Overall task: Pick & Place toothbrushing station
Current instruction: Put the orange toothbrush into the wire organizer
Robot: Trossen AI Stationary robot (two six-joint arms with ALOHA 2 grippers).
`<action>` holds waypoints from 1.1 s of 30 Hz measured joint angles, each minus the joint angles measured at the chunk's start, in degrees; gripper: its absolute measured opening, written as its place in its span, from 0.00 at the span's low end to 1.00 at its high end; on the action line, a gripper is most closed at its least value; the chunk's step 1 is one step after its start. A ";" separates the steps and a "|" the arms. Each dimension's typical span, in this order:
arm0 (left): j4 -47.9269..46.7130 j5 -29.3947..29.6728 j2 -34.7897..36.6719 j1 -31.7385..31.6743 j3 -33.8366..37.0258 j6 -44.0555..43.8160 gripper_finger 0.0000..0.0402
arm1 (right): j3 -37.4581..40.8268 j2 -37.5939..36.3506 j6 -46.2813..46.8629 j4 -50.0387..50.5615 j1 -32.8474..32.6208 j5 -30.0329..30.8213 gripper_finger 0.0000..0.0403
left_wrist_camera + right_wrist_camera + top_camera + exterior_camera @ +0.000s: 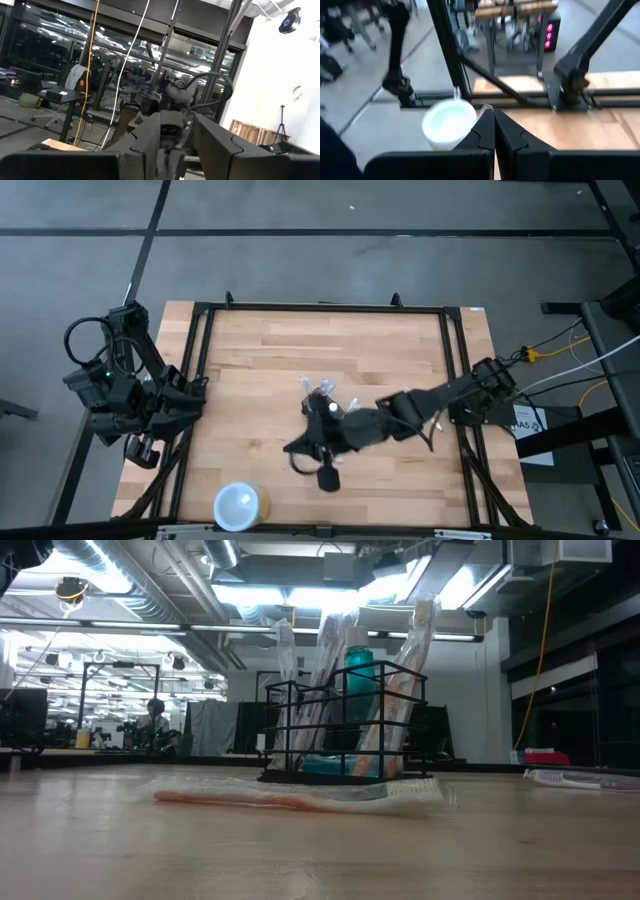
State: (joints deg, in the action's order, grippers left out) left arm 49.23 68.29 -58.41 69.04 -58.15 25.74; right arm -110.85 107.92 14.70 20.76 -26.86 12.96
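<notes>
The toothbrushing station (pixel 345 720), a black wire caddy, stands upright on its base near the middle of the wooden table. Several toothbrushes and a teal item stand in it. In the high view my right arm covers part of the caddy (pixel 320 402). My right gripper (pixel 292 448) hangs shut above the table, just on the near side of the caddy. It points toward the near left corner with nothing between its fingers (pixel 492 130). My left gripper (pixel 176 119) waits open above the table's left side (pixel 140 415), aimed out into the room.
A round white cup (pixel 240 505) stands at the near edge, ahead of my right gripper (pixel 449 122). A wrapped toothbrush (pixel 300 798) lies flat in front of the caddy and another (pixel 580 778) lies at the right. Black frame rails (pixel 320 307) border the table.
</notes>
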 joint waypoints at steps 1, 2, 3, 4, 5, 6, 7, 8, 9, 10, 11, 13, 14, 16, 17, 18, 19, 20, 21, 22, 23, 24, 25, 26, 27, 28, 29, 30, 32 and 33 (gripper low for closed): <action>0.01 0.21 0.00 0.00 0.00 -0.08 0.28 | 0.00 0.00 -0.25 1.14 0.81 -2.05 0.00; 0.00 0.44 0.02 0.00 0.00 -0.07 0.28 | 0.00 0.00 -0.69 2.04 1.58 -4.03 0.00; -0.02 0.89 0.02 0.00 0.00 -0.09 0.28 | 0.00 0.00 -1.42 2.89 2.24 -5.50 0.00; -0.16 1.48 0.00 0.00 0.00 -0.09 0.28 | 0.00 0.00 -2.04 3.80 2.93 -6.66 0.00; -0.17 2.03 0.00 0.00 0.00 -0.09 0.28 | 0.00 0.00 -2.88 4.53 3.56 -7.70 0.00; -0.17 2.49 0.00 0.00 0.00 -0.10 0.28 | 0.00 0.00 -3.71 5.17 4.21 -8.51 0.00; -0.18 2.87 0.00 0.00 0.00 -0.20 0.28 | 0.00 0.00 -4.76 5.72 4.90 -9.21 0.00; -0.22 3.18 0.02 0.00 0.00 -0.42 0.28 | 0.00 0.00 -5.73 6.35 5.62 -9.74 0.00; -0.22 3.58 0.00 0.00 0.00 -0.50 0.28 | 0.00 -0.02 -6.49 7.25 6.30 -9.89 0.00; -0.22 4.09 0.00 0.00 0.00 -0.50 0.28 | 0.00 -0.02 -7.30 8.13 7.03 -10.55 0.00; -0.24 4.70 0.00 0.00 0.00 -0.59 0.28 | 0.00 -0.02 -7.89 8.93 7.76 -11.29 0.00; -0.22 5.68 0.00 0.00 0.00 -0.98 0.28 | 0.39 -0.02 -9.27 9.09 9.18 -13.80 0.00; -0.24 5.83 0.00 0.00 0.00 -1.02 0.28 | 0.89 -0.03 -9.75 8.17 9.97 -15.56 0.00; -0.22 6.12 0.00 0.00 0.00 -1.19 0.28 | 1.44 -0.02 -10.21 8.26 11.61 -19.28 0.00; -0.22 6.20 0.01 -0.02 0.00 -1.18 0.28 | 1.51 -0.02 -10.55 9.06 12.49 -21.34 0.00; -0.20 6.40 0.02 -0.02 0.00 -1.18 0.28 | 1.51 -0.02 -10.71 9.92 13.28 -22.91 0.00; -0.20 6.80 0.02 -0.02 0.00 -1.18 0.28 | 1.51 -0.02 -10.91 10.94 14.03 -24.50 0.00; -0.22 7.28 0.02 -0.02 0.00 -1.18 0.28 | 1.51 -0.04 -11.12 12.11 14.71 -26.07 0.00; -0.20 7.81 0.02 -0.02 0.00 -1.16 0.28 | 1.51 -0.04 -11.26 13.42 15.28 -27.43 0.00; -0.20 8.21 0.02 -0.02 0.00 -1.12 0.28 | 1.52 -0.18 -11.55 14.99 15.67 -28.70 0.00; -0.20 8.54 0.02 -0.02 0.00 -1.14 0.28 | 1.59 -0.56 -12.10 16.66 15.93 -29.55 0.00; -0.20 8.78 0.02 -0.02 0.00 -1.11 0.28 | 1.62 -1.00 -12.40 17.72 16.04 -30.18 0.00; -0.20 8.91 0.02 -0.02 0.00 -1.11 0.28 | 1.61 -1.80 -12.67 18.15 16.07 -30.58 0.00; -0.22 9.11 0.02 -0.02 0.00 -1.11 0.28 | 1.60 -2.79 -12.97 18.97 16.05 -30.61 0.00; -0.20 9.29 0.02 -0.04 0.00 -1.09 0.28 | 1.60 -3.77 -13.27 19.47 16.05 -30.71 0.00; -0.20 9.48 0.02 -0.20 0.00 -1.05 0.28 | 1.54 -4.60 -13.34 19.26 16.04 -30.80 0.00; -0.21 9.79 0.02 -0.33 0.00 -1.01 0.28 | 1.53 -5.58 -13.47 19.04 15.86 -30.75 0.00; -0.20 9.97 0.02 -0.60 0.00 -0.98 0.28 | 1.53 -6.42 -13.47 19.15 15.74 -30.68 0.00; -0.20 10.05 0.02 -1.28 0.00 -0.92 0.28 | 1.53 -8.08 -13.47 19.05 15.50 -29.38 0.00; -0.20 10.09 0.02 -1.56 0.00 -0.70 0.28 | 1.77 -8.96 -13.48 18.81 15.34 -27.98 0.00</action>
State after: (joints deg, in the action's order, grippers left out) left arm 49.04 78.38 -58.39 67.47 -58.15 25.04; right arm -109.08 98.96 1.22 39.57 -11.52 -15.03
